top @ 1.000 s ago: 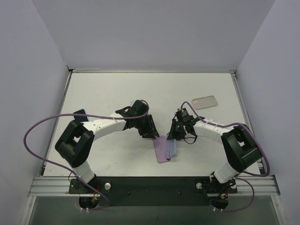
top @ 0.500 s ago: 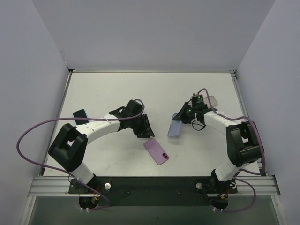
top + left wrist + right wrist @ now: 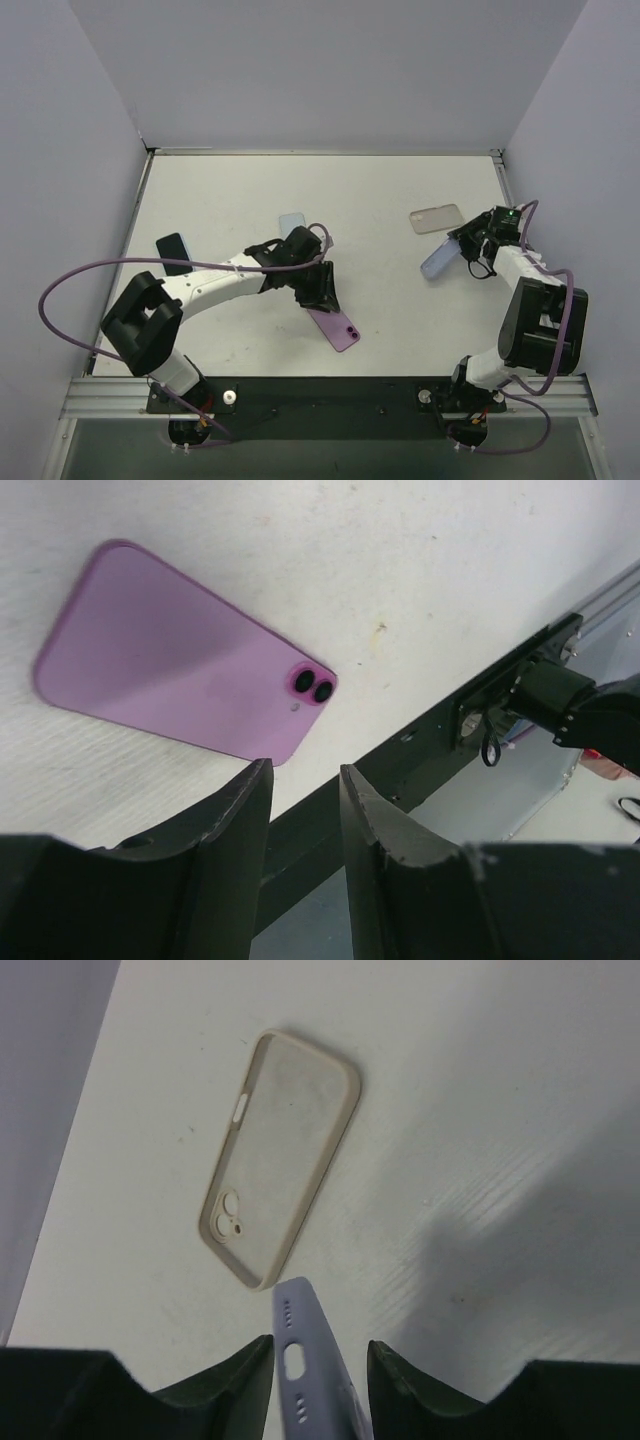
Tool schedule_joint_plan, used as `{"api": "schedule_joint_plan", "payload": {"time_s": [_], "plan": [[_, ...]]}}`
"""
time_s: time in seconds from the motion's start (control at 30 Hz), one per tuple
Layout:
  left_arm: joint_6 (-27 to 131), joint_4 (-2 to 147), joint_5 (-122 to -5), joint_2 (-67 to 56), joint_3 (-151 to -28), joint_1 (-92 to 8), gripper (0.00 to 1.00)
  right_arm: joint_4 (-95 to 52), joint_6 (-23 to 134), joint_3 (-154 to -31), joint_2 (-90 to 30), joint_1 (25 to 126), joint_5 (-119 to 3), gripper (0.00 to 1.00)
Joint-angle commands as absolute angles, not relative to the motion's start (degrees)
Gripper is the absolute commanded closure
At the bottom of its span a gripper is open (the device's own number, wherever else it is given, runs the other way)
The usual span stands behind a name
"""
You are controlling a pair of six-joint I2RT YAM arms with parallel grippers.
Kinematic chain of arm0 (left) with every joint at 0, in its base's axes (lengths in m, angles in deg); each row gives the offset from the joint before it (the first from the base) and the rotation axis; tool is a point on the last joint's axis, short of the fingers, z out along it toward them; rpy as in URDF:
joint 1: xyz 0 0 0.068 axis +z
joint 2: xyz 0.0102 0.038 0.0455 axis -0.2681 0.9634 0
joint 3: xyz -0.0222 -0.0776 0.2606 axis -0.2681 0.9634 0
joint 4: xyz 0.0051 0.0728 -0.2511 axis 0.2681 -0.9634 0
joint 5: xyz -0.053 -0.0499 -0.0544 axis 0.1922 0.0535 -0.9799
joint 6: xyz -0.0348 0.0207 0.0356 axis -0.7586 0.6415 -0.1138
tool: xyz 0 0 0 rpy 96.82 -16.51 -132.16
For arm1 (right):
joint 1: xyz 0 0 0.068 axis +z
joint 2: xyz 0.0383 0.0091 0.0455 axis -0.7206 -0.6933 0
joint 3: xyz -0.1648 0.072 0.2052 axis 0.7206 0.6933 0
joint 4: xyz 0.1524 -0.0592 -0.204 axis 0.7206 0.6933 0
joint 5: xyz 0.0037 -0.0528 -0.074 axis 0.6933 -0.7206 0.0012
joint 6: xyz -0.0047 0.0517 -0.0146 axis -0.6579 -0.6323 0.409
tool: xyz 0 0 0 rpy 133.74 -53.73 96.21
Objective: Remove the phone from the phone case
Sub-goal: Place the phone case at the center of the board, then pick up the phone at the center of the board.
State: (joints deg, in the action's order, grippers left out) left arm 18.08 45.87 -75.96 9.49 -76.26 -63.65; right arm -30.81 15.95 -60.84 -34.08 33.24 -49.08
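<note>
The right gripper (image 3: 318, 1350) pinches the light, bendy case (image 3: 310, 1400) by 1 end. The left gripper (image 3: 305, 780), fingers parted and empty, hangs over the rigid, likely slick phone (image 3: 180, 690) at lower middle, probably best gripped across its long edges.

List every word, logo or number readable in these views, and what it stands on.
None can be read.
The purple phone lies back up and shows no logo or print.
The beige phone case and the lavender phone case are plain.
</note>
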Motion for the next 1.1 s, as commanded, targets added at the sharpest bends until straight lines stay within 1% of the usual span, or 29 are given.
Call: {"api": "schedule_joint_plan", "payload": {"time_s": [0.0, 0.03, 0.07, 0.1, 0.13, 0.17, 0.2, 0.3, 0.33, 0.37, 0.4, 0.43, 0.47, 0.5, 0.63, 0.73, 0.8, 0.87, 0.9, 1.0, 1.03, 1.07], "plan": [[21.51, 41.29, -73.42, 6.23, -77.35, -58.99, 0.55, -34.85, 14.6, -61.48, -36.45, 32.13, -51.44, 0.57], [21.86, 40.07, -73.42, 5.44, -77.18, -55.84, 0.55, -34.24, 14.6, -62.18, -37.41, 31.78, -51.79, 0.53], [22.22, 39.27, -73.33, 3.95, -76.83, -53.63, 0.55, -33.71, 14.34, -62.44, -37.68, 31.61, -52.06, 0.46], [22.39, 38.48, -72.99, 3.24, -76.39, -51.52, 0.55, -33.1, 14.25, -62.8, -37.6, 31.52, -52.49, 0.42], [22.83, 37.0, -72.81, 2.45, -75.08, -46.71, 0.55, -31.78, 14.33, -62.89, -37.25, 31.52, -54.06, 0.38], [23.18, 36.46, -72.72, 0.87, -74.28, -44.32, 0.54, -31.07, 14.33, -63.06, -36.72, 31.52, -54.86, 0.27], [24.06, 35.93, -72.63, 0.07, -73.49, -42.12, 0.54, -30.28, 14.33, -63.15, -36.28, 31.43, -55.83, 0.26], [26.69, 32.42, -70.97, -2.83, -72.16, -32.63, 0.45, -26.16, 15.12, -63.85, -34.09, 31.52, -60.13, 0.24], [27.57, 30.32, -70.35, -3.27, -72.43, -30.6, 0.37, -23.97, 15.56, -63.94, -32.69, 31.52, -62.84, 0.24], [28.28, 29.17, -69.65, -3.88, -73.3, -26.58, 0.32, -23.43, 15.74, -63.94, -32.07, 31.52, -63.65, 0.23], [29.5, 28.03, -67.99, -3.98, -74.0, -24.8, 0.29, -22.81, 16.26, -63.94, -31.36, 31.52, -64.27, 0.22], [29.95, 26.01, -66.84, -3.89, -74.53, -23.3, 0.2, -22.55, 16.96, -64.03, -30.23, 31.43, -64.45, 0.13], [30.22, 25.3, -64.57, -3.63, -75.58, -21.81, 0.16, -22.37, 18.36, -64.29, -29.95, 31.6, -64.28, 0.12], [30.48, 25.03, -63.85, -3.36, -75.94, -19.36, 0.15, -22.37, 18.73, -64.99, -29.86, 31.78, -63.93, 0.12], [29.26, 24.68, -61.91, -1.17, -77.96, -15.9, 0.14, -20.26, 19.52, -65.79, -29.16, 32.75, -62.0, 0.11], [27.06, 24.33, -58.05, 0.5, -79.46, -12.48, 0.12, -20.26, 19.34, -64.83, -27.67, 34.23, -60.33, 0.11], [26.27, 24.5, -53.84, 1.21, -79.72, -11.43, 0.09, -20.69, 19.17, -64.38, -27.14, 35.47, -57.62, 0.11], [25.74, 25.2, -52.51, 1.91, -79.29, -8.71, 0.07, -20.96, 19.26, -63.86, -26.44, 38.27, -56.55, 0.11], [26.0, 25.64, -53.29, 2.17, -79.11, -7.48, 0.05, -21.05, 19.34, -63.68, -26.17, 39.24, -56.19, 0.11], [29.14, 26.78, -55.23, 4.02, -79.37, -3.34, 0.04, -21.66, 19.35, -62.63, -26.17, 42.76, -53.3, 0.11], [30.03, 26.79, -54.44, 4.72, -79.89, -3.16, 0.03, -23.23, 18.39, -62.27, -26.26, 43.11, -51.38, 0.11], [31.0, 26.61, -50.78, 6.38, -80.94, -2.99, 0.03, -23.77, 18.03, -61.14, -26.35, 43.73, -50.83, 0.12]]}}
